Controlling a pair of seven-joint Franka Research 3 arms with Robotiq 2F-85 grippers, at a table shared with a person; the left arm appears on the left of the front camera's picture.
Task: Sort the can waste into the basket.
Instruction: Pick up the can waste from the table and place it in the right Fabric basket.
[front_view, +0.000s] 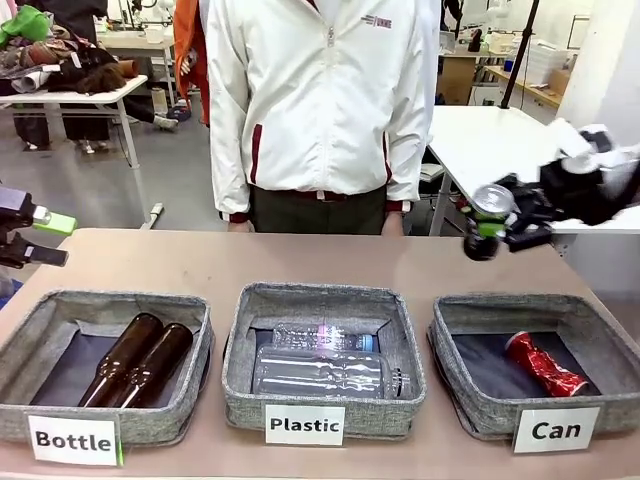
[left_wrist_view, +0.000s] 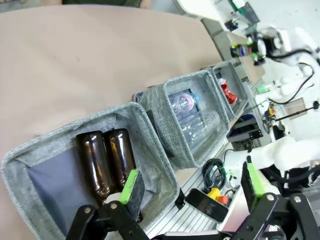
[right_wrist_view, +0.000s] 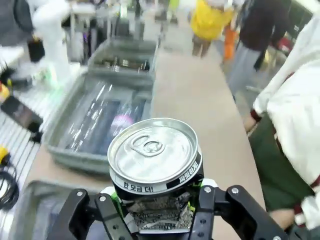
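My right gripper (front_view: 492, 236) is shut on the black can (front_view: 491, 205), holding it in the air above the far right of the table, behind the "Can" basket (front_view: 470, 400). In the right wrist view the black can (right_wrist_view: 154, 162) fills the space between the fingers, its silver top facing the camera. The crushed red can (front_view: 543, 364) lies inside that basket; in the left wrist view the red can (left_wrist_view: 227, 91) shows small in the farthest tray. My left gripper (front_view: 35, 240) hangs open at the left edge, above the "Bottle" tray; in its wrist view the left gripper (left_wrist_view: 192, 187) holds nothing.
The "Bottle" tray (front_view: 40, 330) holds two brown glass bottles (front_view: 140, 362). The "Plastic" tray (front_view: 240, 340) in the middle holds clear plastic bottles (front_view: 325, 370). A person in a white jacket (front_view: 320, 100) stands at the far side of the table.
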